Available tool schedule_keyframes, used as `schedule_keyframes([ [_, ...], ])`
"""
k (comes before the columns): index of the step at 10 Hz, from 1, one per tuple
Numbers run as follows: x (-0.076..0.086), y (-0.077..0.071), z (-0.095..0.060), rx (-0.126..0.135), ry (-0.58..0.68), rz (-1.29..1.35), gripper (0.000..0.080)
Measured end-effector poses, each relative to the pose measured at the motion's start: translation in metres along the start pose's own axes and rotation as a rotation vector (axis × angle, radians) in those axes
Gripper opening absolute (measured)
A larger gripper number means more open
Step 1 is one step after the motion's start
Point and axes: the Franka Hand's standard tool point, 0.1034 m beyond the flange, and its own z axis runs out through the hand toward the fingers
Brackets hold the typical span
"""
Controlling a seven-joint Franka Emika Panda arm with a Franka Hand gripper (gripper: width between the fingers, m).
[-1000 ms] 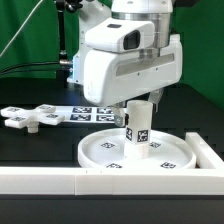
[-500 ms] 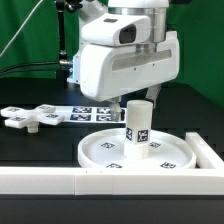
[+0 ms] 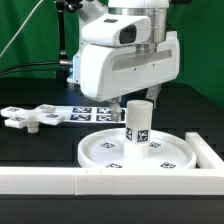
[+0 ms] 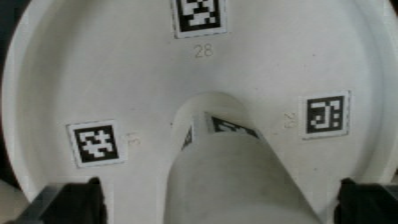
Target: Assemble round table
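Note:
The large round rimmed disc (image 3: 100, 150) lies flat near the front wall, tags on its face. The short cylindrical post (image 3: 138, 124) stands upright on the disc, a tag on its side. My gripper (image 3: 138, 99) hangs straight over the post's top. In the wrist view the post (image 4: 231, 170) rises between my dark fingers (image 4: 71, 203), with a gap on each side, so the gripper (image 4: 217, 205) is open and touches nothing. The disc (image 4: 143, 70) fills that view. The cross-shaped piece (image 3: 30, 117) lies apart at the exterior view's left.
The marker board (image 3: 92, 113) lies flat behind the disc. The long white border wall (image 3: 40, 180) runs along the front and turns up the exterior view's right side (image 3: 208, 150), close to the disc's rim.
The gripper has kept its height above the post since one second ago. The post, disc and cross piece have not moved.

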Motion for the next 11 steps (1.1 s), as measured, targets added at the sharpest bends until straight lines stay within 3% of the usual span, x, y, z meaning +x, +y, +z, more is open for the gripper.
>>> schedule_keyframes([
  [3,0.0027,0.0008,-0.0014,-0.002,0.004,-0.002,0.0649],
  [4,0.0028,0.0009,-0.0016,-0.002,0.004,-0.003,0.0559],
  [5,0.0025,0.0007,-0.0013,-0.002,0.004,-0.003,0.0403],
  [9,0.0023,0.0006,-0.0012,0.001,0.008,0.058,0.0404],
  [11,0.0028,-0.0012,-0.0012,0.016,0.032,0.313,0.0404],
])
